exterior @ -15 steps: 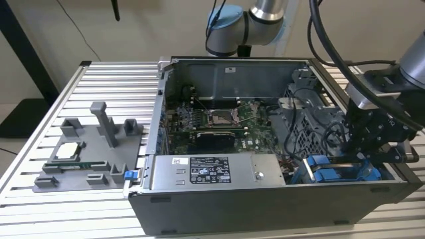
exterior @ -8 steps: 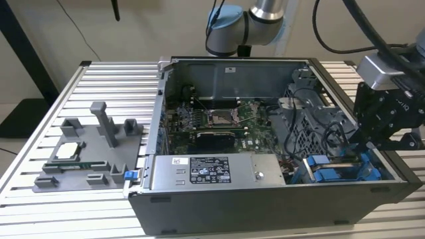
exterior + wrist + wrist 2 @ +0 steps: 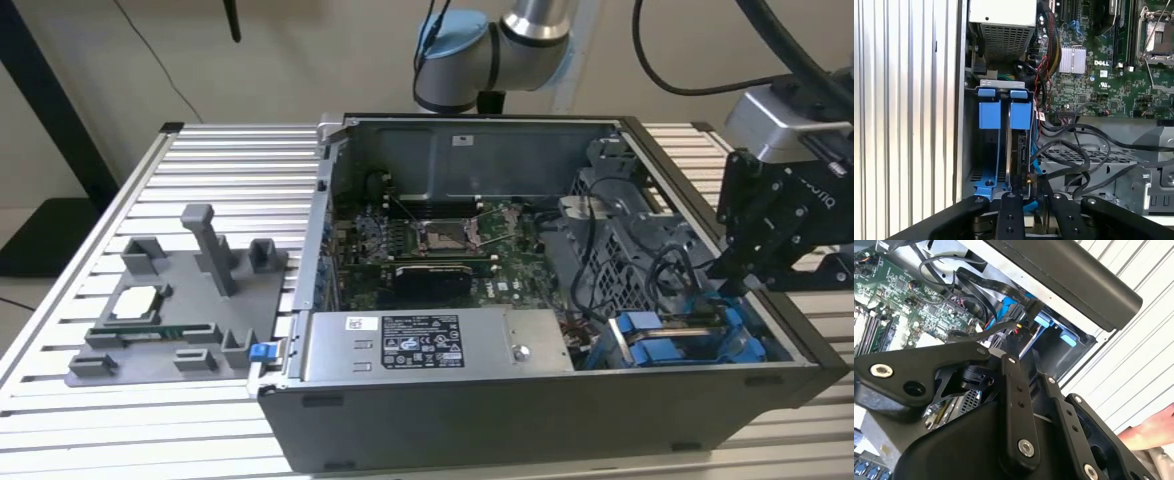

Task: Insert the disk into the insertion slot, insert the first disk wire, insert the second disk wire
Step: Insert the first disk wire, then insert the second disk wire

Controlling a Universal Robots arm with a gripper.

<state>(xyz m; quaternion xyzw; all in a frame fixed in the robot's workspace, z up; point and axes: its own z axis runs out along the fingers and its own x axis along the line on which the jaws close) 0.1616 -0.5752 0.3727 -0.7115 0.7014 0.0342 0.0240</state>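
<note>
Crowding the disk (image 3: 1017,150) seated just ahead, the pincer (image 3: 1030,197) is apart, not clamped; the disk wire (image 3: 985,330) looks floppy, so grip its rigid plug (image 3: 1022,324).

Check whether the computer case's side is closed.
No: the case is open, its motherboard exposed in the exterior view.

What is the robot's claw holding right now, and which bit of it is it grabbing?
Nothing. The gripper hangs at the wired end of the disk, but it grips nothing there.
</note>
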